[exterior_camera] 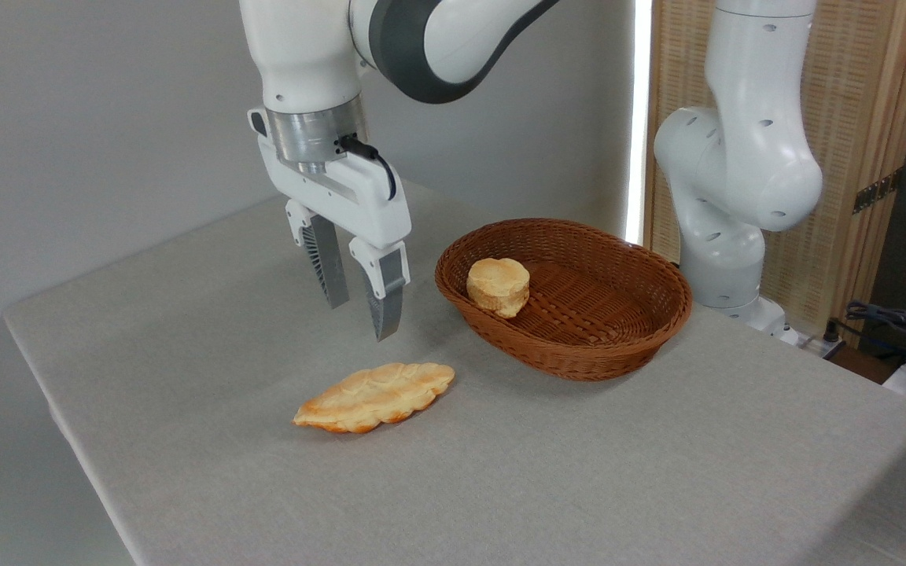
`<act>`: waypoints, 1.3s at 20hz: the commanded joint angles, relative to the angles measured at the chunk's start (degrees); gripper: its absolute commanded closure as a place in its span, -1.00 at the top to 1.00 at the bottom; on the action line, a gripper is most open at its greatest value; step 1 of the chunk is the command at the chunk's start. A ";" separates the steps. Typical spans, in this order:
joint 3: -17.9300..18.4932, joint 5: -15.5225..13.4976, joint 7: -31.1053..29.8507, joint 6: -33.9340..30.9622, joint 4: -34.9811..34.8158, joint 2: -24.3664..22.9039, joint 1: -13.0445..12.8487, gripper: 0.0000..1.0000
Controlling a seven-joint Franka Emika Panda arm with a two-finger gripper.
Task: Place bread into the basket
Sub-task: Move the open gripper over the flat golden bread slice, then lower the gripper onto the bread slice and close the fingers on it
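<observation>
While the bread [374,397] lies flat on the table [657,472], left of the basket [618,346] and clear of it, the gripper [360,318] hangs above with fingers parted and empty; a round bun [498,286] sits in the basket, so grasping and carrying remain.

Golden, brown-edged bread [374,397]; brown woven basket [579,358]; pale bun [498,286].

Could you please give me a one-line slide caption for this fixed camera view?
Open gripper hovers above the leaf-shaped bread on the table; a round bun sits in the basket.
</observation>
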 commanded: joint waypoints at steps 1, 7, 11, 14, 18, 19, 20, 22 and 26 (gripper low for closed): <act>0.28 -0.52 0.69 2.62 -0.41 1.22 -0.33 1.00; 0.90 -0.52 14.03 5.61 -3.67 1.66 0.64 1.00; 0.90 -0.52 16.51 5.88 -4.28 2.45 0.73 1.00; 0.99 -0.52 18.71 6.58 -4.63 2.98 0.73 1.00; 1.43 -0.44 19.41 6.93 -4.64 3.94 0.73 1.00; 1.43 -0.44 20.46 7.54 -4.64 4.38 0.73 1.00; 1.43 -0.52 21.17 7.90 -4.64 4.47 0.73 1.00; 1.51 -0.44 21.26 8.25 -4.64 5.17 0.73 1.00; 1.51 0.79 21.26 8.34 -4.72 5.96 0.73 1.00</act>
